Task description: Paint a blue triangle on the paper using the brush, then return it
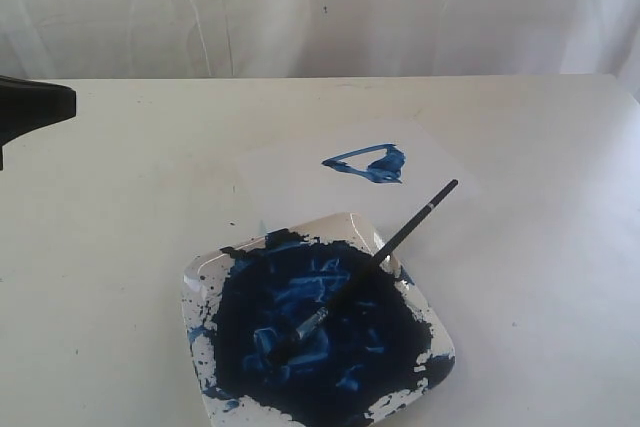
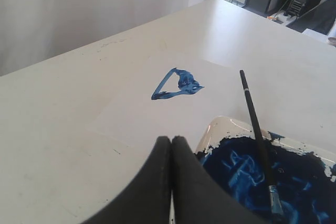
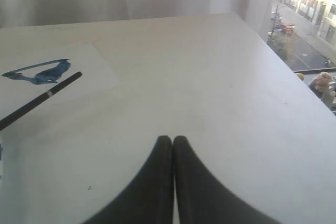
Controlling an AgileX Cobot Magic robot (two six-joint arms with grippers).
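The brush [image 1: 402, 238] lies free of both grippers. Its blue-black bristles and silver ferrule sit in the dark paint of the plate [image 1: 346, 218], and its thin black handle slants over the rim, the pale-banded end above the paper [image 1: 290, 182]. The left gripper [image 2: 171, 140] has its jaws pressed together and empty, the plate just ahead of them. Farther ahead is the blue triangle [image 1: 372, 164], rough and flat, with one corner thickly filled. The right gripper [image 3: 172, 139] is likewise closed and empty, well apart from the brush. The table [image 1: 120, 247] is white, with a pale curtain [image 1: 400, 7] behind and a bright window [image 3: 307, 3] beside it.
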